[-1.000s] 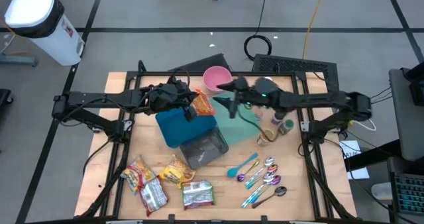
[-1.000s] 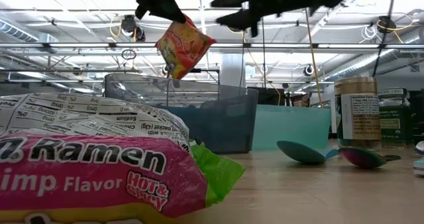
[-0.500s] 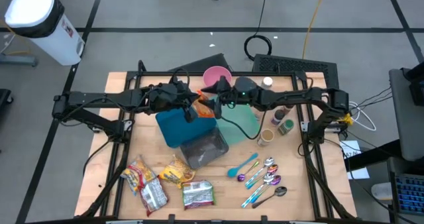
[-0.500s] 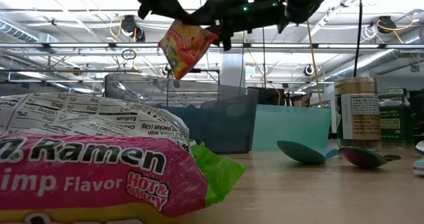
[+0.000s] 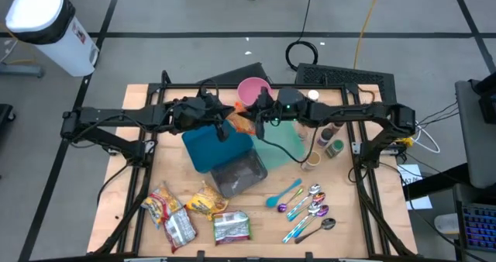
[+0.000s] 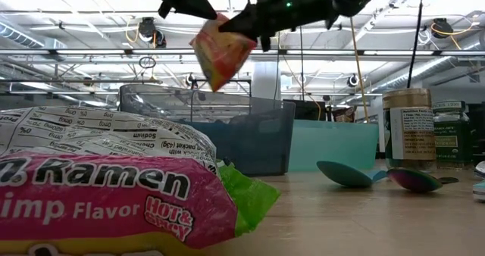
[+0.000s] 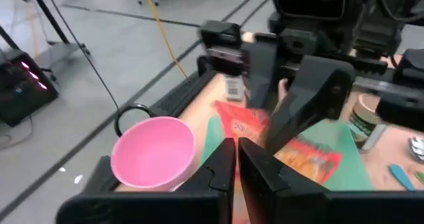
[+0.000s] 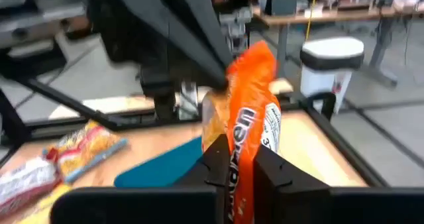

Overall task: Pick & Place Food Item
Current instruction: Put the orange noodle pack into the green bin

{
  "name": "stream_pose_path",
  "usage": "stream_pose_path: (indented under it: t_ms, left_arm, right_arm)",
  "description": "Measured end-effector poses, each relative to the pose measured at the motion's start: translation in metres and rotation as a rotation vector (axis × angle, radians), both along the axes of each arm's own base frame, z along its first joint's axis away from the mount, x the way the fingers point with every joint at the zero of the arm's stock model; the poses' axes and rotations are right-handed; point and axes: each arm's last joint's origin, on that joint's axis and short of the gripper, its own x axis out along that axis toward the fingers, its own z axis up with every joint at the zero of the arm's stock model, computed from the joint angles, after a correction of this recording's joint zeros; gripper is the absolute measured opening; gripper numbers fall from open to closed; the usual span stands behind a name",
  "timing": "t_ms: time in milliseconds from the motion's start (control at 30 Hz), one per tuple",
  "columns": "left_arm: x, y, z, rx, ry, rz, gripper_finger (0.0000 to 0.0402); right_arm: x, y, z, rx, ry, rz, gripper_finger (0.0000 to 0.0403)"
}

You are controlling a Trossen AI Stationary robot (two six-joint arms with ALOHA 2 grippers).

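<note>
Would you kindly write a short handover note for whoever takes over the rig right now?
Left tool: shut on the orange ramen packet, held in the air above the teal bin.
Right tool: shut on the same packet's other side.
Both arms meet mid-table by the pink bowl. Four more ramen packets lie at the table's near edge.
Done: packet lifted; both tools hold it.
Left: one tool must let go, then the packet gets placed; which one releases cannot be told.

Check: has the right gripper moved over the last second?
Yes. The right gripper went left, away from the spice jars, in front of the pink bowl, and shut on the orange packet.
</note>
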Motion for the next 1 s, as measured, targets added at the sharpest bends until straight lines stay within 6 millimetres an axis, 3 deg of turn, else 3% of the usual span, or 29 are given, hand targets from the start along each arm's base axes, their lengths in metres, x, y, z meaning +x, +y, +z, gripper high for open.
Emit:
stream_pose_path:
  t_ms: [233, 433, 667, 1000]
  left_arm:
    - [-0.005, 0.001, 0.008, 0.043, -0.032, 0.050, 0.0021]
    - [-0.003, 0.002, 0.006, 0.055, -0.024, 0.067, 0.0021]
    - [-0.001, 0.003, 0.003, 0.052, -0.009, 0.066, 0.0021]
    - [-0.001, 0.003, 0.002, 0.045, -0.004, 0.066, 0.0021]
  right_arm:
    - [-0.045, -0.016, 0.018, 0.049, 0.182, -0.081, 0.0004]
    - [-0.076, -0.043, 0.004, 0.213, 0.399, -0.220, 0.0005]
    - [-0.077, -0.065, -0.026, 0.316, 0.542, -0.299, 0.0004]
    - [-0.079, -0.070, -0.065, 0.397, 0.638, -0.430, 0.0004]
